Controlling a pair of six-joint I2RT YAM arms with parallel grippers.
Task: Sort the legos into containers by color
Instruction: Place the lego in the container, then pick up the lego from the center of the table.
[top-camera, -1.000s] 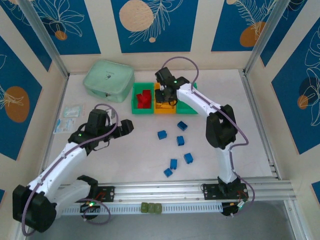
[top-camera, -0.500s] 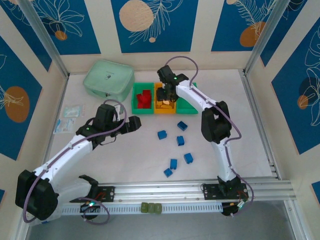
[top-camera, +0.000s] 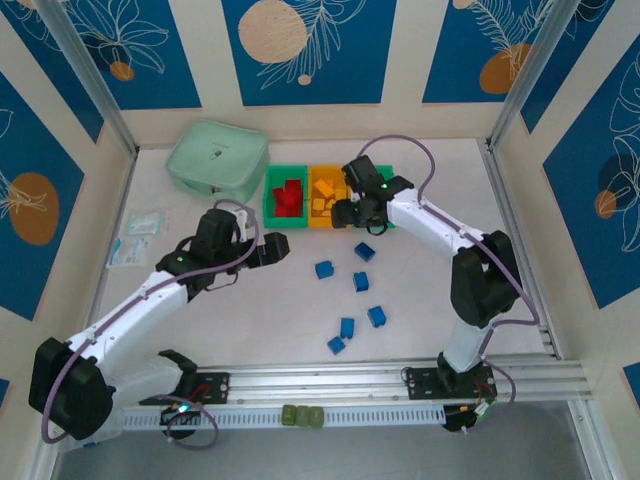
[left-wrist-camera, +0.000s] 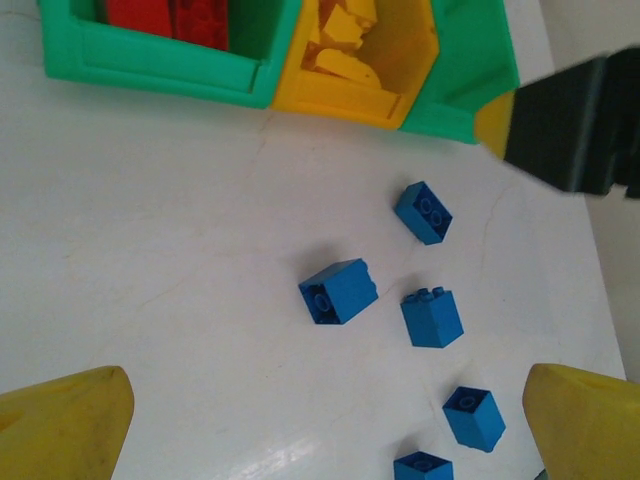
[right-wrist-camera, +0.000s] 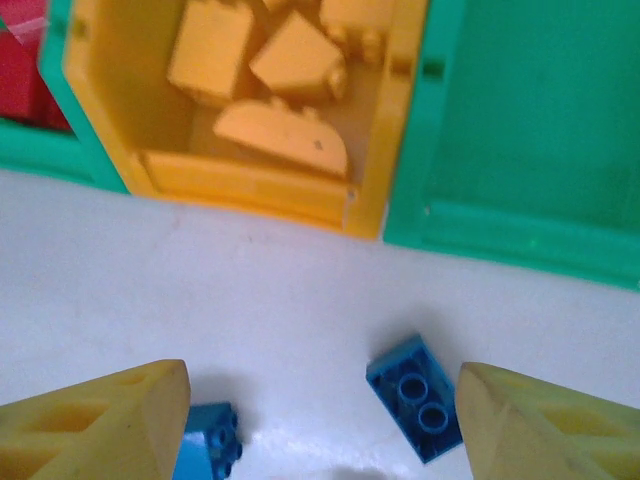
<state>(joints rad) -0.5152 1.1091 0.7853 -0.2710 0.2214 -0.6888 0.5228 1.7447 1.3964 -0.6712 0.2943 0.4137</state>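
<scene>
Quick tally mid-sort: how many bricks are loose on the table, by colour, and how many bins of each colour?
Loose blue bricks on the table: 6
Loose bricks of other colours: 0
Green bins: 2
Orange bin: 1
Total: 6 loose bricks and 3 bins, 9 things.

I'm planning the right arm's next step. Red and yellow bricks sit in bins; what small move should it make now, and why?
Probably lower the right gripper onto the blue brick lying between its open jaws. More blue bricks lie loose on the table, and the green bin beside the orange bin looks empty.
</scene>
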